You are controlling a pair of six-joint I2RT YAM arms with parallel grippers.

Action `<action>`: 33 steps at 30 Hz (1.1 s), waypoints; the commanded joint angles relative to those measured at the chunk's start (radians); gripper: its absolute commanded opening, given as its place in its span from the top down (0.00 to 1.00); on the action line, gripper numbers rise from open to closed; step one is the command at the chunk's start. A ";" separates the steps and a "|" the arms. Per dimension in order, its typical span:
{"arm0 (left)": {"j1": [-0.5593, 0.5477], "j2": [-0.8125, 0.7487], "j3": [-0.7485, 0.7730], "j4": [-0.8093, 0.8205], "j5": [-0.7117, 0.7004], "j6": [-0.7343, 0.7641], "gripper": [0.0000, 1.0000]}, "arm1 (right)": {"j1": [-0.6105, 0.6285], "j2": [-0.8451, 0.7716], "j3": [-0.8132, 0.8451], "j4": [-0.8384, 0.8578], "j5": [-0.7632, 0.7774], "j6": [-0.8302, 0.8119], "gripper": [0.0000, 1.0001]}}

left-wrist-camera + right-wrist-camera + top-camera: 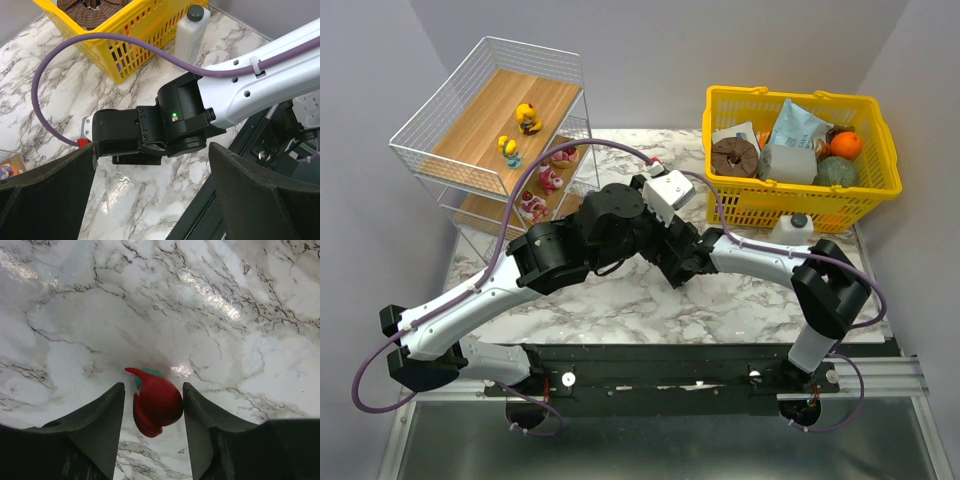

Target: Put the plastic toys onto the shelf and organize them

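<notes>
The right pincer points down at the marble table. A red toy with a green bit sits right between its 2 fingers. 1 finger touches the toy. The other looks a tiny bit off it, so I cannot tell if the toy is squeezed. The left pincer is wide apart with nothing in it. The shelf stands off to the left of both pincers. 2 yellow ducks and 3 pink toys sit on it.
</notes>
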 commanded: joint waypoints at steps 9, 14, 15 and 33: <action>-0.004 0.025 0.017 0.008 -0.036 0.009 0.01 | 0.000 -0.186 -0.010 -0.036 0.010 0.210 0.16; -0.004 0.021 -0.023 0.045 -0.078 -0.032 0.01 | 0.000 -0.351 -0.168 -0.021 -0.060 0.429 0.29; -0.003 0.016 -0.041 0.077 -0.099 -0.045 0.01 | -0.001 -0.385 -0.197 -0.014 -0.071 0.461 0.34; 0.125 0.206 -0.495 0.442 0.226 0.030 0.13 | -0.119 -0.672 -0.419 -0.255 -0.079 0.815 0.55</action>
